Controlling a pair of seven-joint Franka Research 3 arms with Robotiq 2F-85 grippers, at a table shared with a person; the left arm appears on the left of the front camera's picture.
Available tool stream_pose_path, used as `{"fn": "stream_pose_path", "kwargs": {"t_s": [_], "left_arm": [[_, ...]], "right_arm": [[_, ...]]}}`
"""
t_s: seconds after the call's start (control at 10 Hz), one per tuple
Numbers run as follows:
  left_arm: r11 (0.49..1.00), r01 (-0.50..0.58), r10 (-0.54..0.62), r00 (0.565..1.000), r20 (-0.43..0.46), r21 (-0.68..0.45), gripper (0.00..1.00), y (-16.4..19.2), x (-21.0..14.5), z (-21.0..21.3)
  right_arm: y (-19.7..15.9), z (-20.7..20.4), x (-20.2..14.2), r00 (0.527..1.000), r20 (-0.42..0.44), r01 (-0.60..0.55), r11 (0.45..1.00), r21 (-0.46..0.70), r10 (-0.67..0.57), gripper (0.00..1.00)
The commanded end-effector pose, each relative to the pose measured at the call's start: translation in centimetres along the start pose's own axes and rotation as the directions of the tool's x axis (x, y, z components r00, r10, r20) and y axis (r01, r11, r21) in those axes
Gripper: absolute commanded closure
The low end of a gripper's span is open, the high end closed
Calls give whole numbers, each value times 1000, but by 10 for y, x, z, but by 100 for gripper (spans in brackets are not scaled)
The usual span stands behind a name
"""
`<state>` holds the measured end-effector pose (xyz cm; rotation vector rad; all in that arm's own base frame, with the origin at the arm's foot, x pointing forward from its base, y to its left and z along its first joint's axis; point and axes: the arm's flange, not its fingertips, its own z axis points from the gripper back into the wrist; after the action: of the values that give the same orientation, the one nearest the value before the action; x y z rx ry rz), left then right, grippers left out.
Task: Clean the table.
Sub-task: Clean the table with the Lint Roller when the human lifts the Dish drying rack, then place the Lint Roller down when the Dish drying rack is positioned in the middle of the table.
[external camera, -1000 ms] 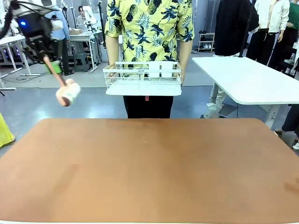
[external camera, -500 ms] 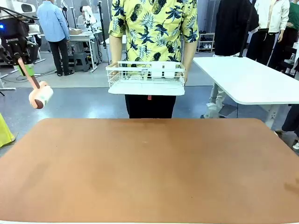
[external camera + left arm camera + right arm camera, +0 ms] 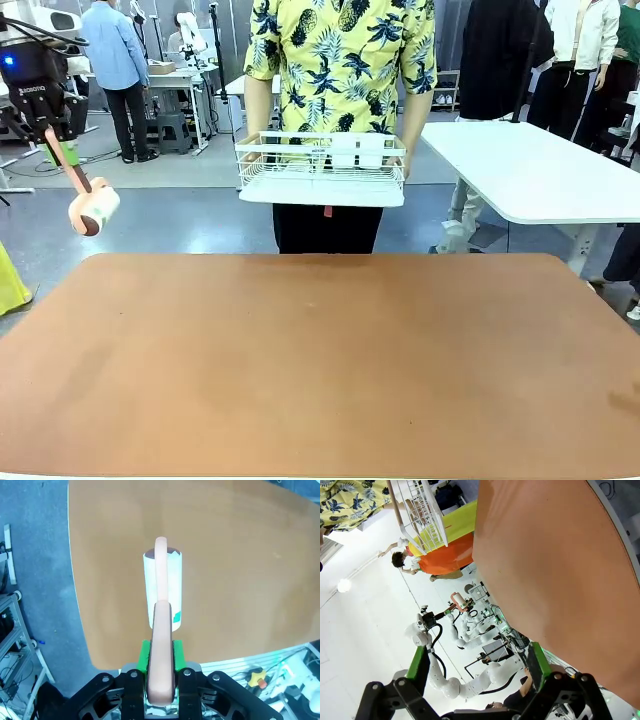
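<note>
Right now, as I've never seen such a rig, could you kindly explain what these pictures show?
A two-armed robot shares a brown table with a person standing across it. One picture looks over the table from the robot's side; the other two come from cameras on each arm's wrist. The left hand is shut on a lint roller, held in the air near the table's left edge. The right hand is open, holding nothing. The person holds a white wire rack.

Left end effector (image 3: 58,150) gripping roller (image 3: 93,211), brown table (image 3: 320,370)
</note>
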<state>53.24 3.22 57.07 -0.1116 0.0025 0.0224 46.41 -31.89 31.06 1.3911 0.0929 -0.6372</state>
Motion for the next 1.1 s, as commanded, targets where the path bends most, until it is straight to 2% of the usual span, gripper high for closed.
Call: {"fn": "stream_pose_path", "kwargs": {"t_s": [0.0, 1.0], "left_arm": [[1000, -1, 1, 1000, 5, 12, 81, 2, -2, 3], [1000, -1, 1, 1000, 5, 12, 81, 2, -2, 3]], "right_arm": [[1, 0, -3, 1000, -2, -8, 1000, -5, 8, 0], [1, 0, -3, 1000, -2, -8, 1000, -5, 8, 0]]}}
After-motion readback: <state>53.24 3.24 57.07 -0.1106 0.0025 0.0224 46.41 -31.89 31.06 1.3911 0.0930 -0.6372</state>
